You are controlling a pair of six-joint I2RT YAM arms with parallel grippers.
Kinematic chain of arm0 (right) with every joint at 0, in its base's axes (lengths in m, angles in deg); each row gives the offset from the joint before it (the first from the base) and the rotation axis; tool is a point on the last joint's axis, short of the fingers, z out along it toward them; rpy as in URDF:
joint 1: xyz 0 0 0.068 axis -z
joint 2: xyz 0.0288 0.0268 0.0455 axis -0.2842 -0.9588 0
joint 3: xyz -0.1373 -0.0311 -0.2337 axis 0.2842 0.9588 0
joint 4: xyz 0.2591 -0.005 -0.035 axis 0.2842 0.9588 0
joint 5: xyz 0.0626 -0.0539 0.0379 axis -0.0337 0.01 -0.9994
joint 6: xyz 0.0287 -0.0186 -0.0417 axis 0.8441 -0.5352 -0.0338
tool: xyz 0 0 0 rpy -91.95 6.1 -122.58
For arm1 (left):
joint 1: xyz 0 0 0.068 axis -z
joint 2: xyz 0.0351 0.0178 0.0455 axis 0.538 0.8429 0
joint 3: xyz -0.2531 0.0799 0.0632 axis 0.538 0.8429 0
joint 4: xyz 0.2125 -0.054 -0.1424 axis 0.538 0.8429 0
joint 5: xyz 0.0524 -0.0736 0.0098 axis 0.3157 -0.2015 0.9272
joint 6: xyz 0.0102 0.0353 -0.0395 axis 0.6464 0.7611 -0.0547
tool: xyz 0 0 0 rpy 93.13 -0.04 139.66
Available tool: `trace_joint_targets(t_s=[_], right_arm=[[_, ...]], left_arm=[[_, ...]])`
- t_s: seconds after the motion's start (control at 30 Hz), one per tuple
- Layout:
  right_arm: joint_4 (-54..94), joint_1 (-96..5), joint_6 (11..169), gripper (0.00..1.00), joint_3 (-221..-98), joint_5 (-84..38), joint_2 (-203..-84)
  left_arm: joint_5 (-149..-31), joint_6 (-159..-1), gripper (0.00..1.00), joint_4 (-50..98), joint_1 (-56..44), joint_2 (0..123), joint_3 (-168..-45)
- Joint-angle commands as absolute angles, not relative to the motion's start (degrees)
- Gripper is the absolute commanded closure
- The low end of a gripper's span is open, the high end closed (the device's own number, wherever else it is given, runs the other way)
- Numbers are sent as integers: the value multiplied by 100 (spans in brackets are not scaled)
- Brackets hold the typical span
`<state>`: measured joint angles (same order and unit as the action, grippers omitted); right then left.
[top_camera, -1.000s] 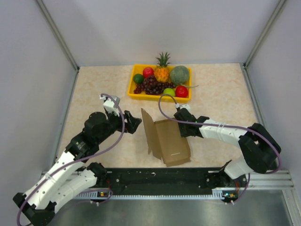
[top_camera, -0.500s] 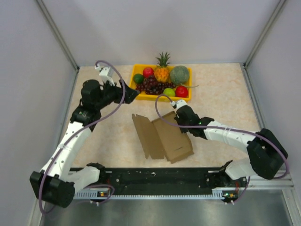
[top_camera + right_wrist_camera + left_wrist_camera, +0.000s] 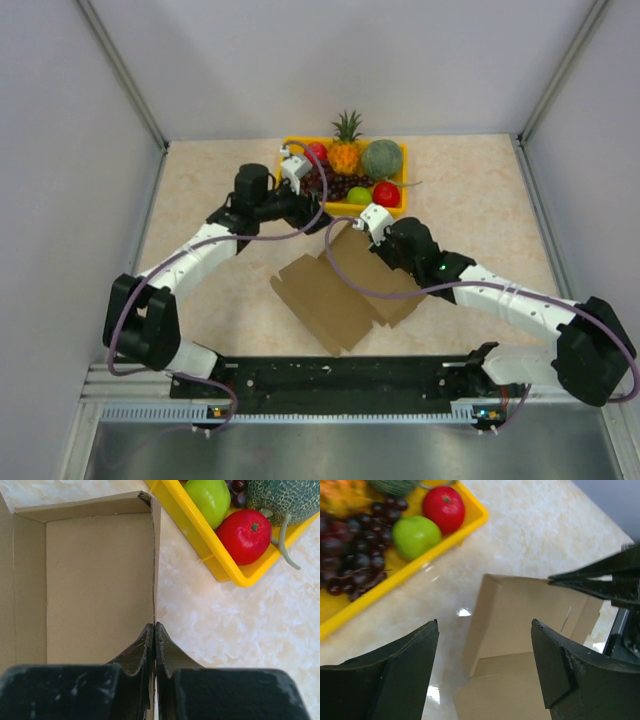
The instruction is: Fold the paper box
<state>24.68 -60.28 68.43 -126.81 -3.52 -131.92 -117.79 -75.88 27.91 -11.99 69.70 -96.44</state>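
Note:
The paper box (image 3: pixel 330 295) is a brown cardboard blank lying partly opened in the middle of the table, one side wall standing. My right gripper (image 3: pixel 154 626) is shut on the top edge of that upright wall (image 3: pixel 152 555), and the box floor (image 3: pixel 95 580) lies to its left. My left gripper (image 3: pixel 485 625) is open and hovers above the box's far corner (image 3: pixel 487 582), touching nothing. From above, the left gripper (image 3: pixel 318 215) sits between the fruit tray and the box, close to the right gripper (image 3: pixel 368 235). The right gripper's fingertips (image 3: pixel 590 577) show in the left wrist view.
A yellow fruit tray (image 3: pixel 345 210) with grapes, apples, a melon and a pineapple stands just behind the box. Its near rim (image 3: pixel 445 545) is right beside my left gripper. Its corner (image 3: pixel 200 545) lies ahead of my right gripper. Grey walls enclose the table.
My left arm swung from the table's left side to above the box's far corner by the tray. My right gripper shut on the box wall. The box's left panel dropped flatter.

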Motion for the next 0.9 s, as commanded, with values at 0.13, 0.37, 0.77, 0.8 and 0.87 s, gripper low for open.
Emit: trace_joint_targets(t_s=[0.13,0.37,0.77,0.8,0.87], right_arm=[[2050,-6072,6322,100,-12794,-566,-13144],[2129,-6072,6357,100,-12794,-672,-12995],[2182,-6081,6436,100,-12900,-698,-13030],[2173,-6081,6445,100,-12891,-698,-13030],[2208,-6090,6506,100,-12909,-707,-13048]], left_arm=[[-10719,-6466,28,1383,-12,6850,-8745],[-9752,-6334,48,891,270,6973,-8490],[-9401,-6422,53,662,507,7553,-8709],[-9313,-6396,59,679,542,7579,-8744],[-8971,-6404,67,749,560,7615,-8788]])
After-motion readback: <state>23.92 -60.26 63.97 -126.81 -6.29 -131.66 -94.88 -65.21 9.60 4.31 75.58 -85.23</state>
